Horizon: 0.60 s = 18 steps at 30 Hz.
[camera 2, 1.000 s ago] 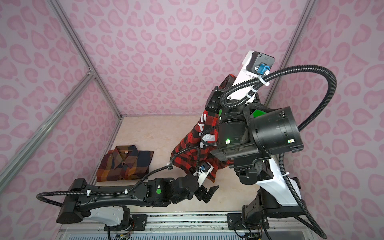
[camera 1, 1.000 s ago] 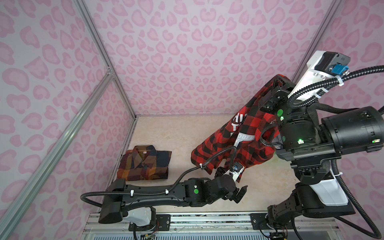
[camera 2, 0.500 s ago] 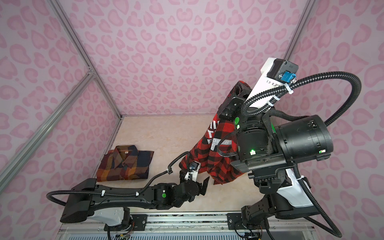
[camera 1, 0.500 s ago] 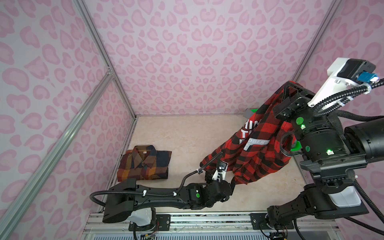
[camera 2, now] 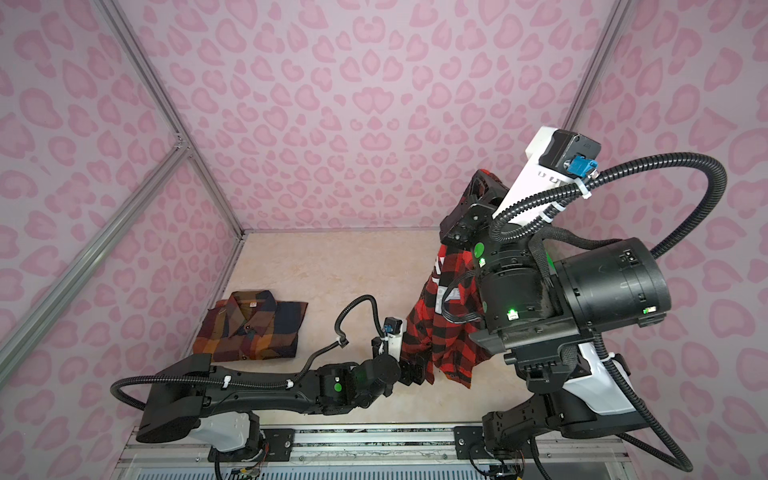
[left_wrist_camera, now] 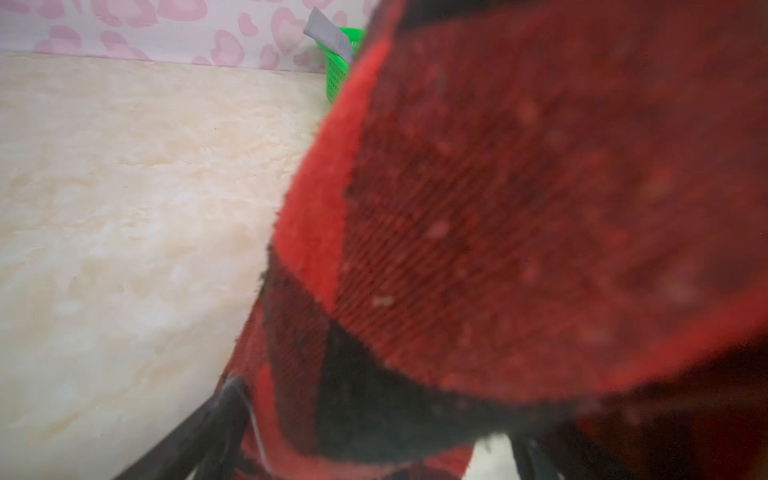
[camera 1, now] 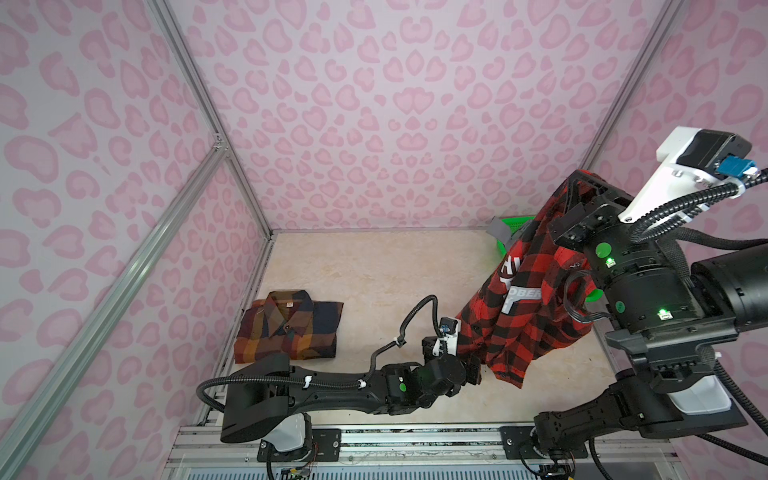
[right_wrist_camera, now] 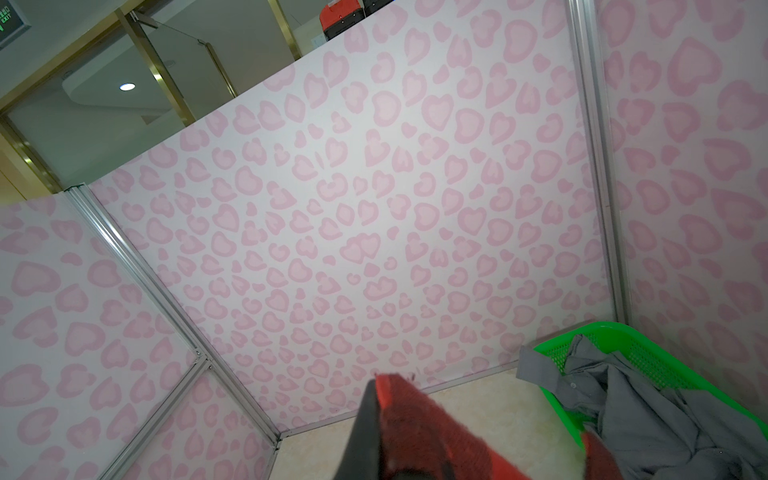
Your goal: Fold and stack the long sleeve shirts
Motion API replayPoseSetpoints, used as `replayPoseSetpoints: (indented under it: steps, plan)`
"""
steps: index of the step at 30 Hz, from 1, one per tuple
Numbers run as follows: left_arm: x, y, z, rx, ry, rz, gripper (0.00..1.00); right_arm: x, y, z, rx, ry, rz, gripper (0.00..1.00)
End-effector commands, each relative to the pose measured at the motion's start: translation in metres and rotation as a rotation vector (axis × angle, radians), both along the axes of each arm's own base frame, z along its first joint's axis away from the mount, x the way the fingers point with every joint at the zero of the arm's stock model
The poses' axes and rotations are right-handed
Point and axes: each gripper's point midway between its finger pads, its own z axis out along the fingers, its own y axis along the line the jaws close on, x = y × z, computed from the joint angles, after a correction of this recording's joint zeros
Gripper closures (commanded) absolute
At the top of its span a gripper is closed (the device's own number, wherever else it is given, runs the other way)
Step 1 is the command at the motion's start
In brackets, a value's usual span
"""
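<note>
Right jaws are clamping the red-and-black flannel (camera 1: 536,320) by its top, high at 2 o'clock; it's hanging long axis vertical, hem down. Left jaws are standing wide at the hem, cloth blurring that wrist view. Green basket (right_wrist_camera: 623,345) holding grey shirt (right_wrist_camera: 665,415) is sitting behind, mostly hidden. Folded plaid shirt (camera 1: 291,328) is lying on the worktop (camera 1: 374,270) at 9 o'clock, collar toward 12.

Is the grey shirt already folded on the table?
No, the grey shirt lies crumpled in the green basket.
</note>
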Motion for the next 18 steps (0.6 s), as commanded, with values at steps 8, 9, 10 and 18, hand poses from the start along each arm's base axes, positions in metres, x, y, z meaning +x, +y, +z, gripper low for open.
replayPoseSetpoints:
  steps: [8,9,10,18]
  plan:
    - [0.021,0.002,0.01,-0.069,-0.039,0.031,0.2,-0.013,0.003,0.002,0.061,-0.015,0.103,1.0]
    - [0.025,0.006,0.013,-0.078,-0.042,0.038,0.26,-0.014,0.003,0.001,0.064,-0.015,0.109,1.0]
    - [0.03,0.009,0.015,-0.085,-0.042,0.046,0.34,-0.014,0.001,0.001,0.07,-0.014,0.116,1.0]
    - [0.042,0.018,0.039,-0.112,-0.068,-0.019,0.96,-0.018,-0.014,-0.005,0.122,0.001,0.155,1.0]
